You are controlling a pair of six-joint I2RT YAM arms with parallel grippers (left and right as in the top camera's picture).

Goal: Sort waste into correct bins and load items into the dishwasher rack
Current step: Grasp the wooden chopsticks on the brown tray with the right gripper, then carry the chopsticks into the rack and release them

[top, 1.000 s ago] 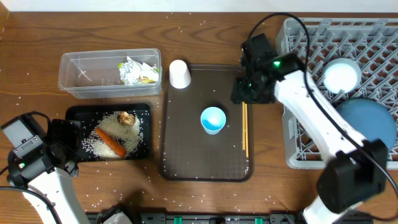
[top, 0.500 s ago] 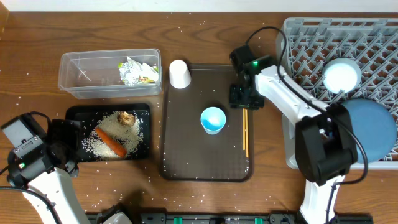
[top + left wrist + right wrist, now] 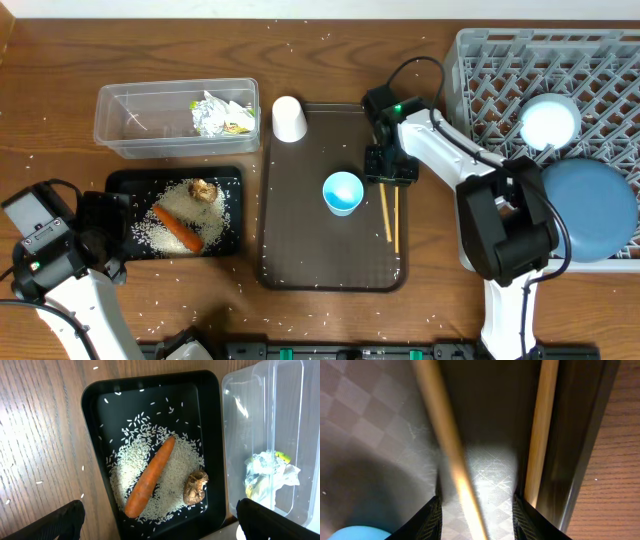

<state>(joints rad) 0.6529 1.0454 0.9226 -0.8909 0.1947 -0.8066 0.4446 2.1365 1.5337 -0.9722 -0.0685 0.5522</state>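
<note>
Right gripper is down low over the right side of the brown serving tray, right at the top ends of the chopsticks. In the wrist view its jaws are spread fairly wide and not clamped on anything. One stick runs at a slant straight through the gap between the two fingers. The other lies along the tray's raised edge, and its near end comes up just beside the right-hand finger — can't tell if it touches. From overhead the two sticks sit slightly splayed, just right of the light-blue cup, which stands upright mid-tray.

Left gripper hangs over the black tray near the table's left front, jaws wide open and empty. Under it the carrot lies diagonally on a bed of rice, with the brown lump just beside it, all inside that tray.

The clear tub sits just behind the black tray and has the crumpled wrapper in its right half. The white cup stands mouth-down on the brown tray's back left corner. Over on the right, the grey rack holds the white bowl and, nearer the front, the blue plate — both well apart from either gripper.
</note>
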